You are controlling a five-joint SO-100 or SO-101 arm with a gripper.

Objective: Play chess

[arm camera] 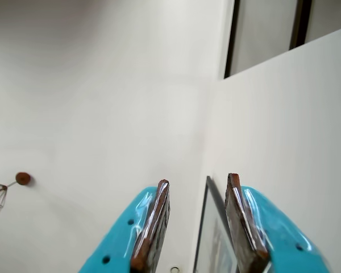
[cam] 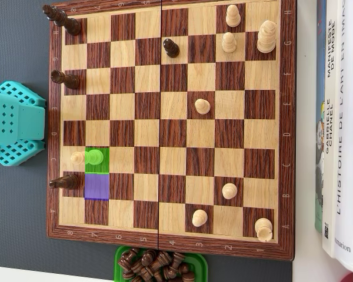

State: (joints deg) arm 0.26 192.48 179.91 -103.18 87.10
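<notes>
while the turquoise two-finger claw [arm camera: 196,227] is pointed up at a pale wall in the wrist view, its jaws are seen parted with nothing between them. no chess piece is seen near the claw there; only a framed picture [arm camera: 213,239] shows in the gap. in the overhead view the wooden chessboard [cam: 170,126] lies on the dark grey table [cam: 20,53], with the turquoise arm base [cam: 12,123] just beside its left edge. a pale pawn [cam: 94,157] stands on a green-tinted square, beside another pale piece [cam: 77,158]; a purple-tinted square [cam: 96,187] lies directly below. captured dark pieces [cam: 156,263] fill a green tray [cam: 120,258] at the bottom edge.
</notes>
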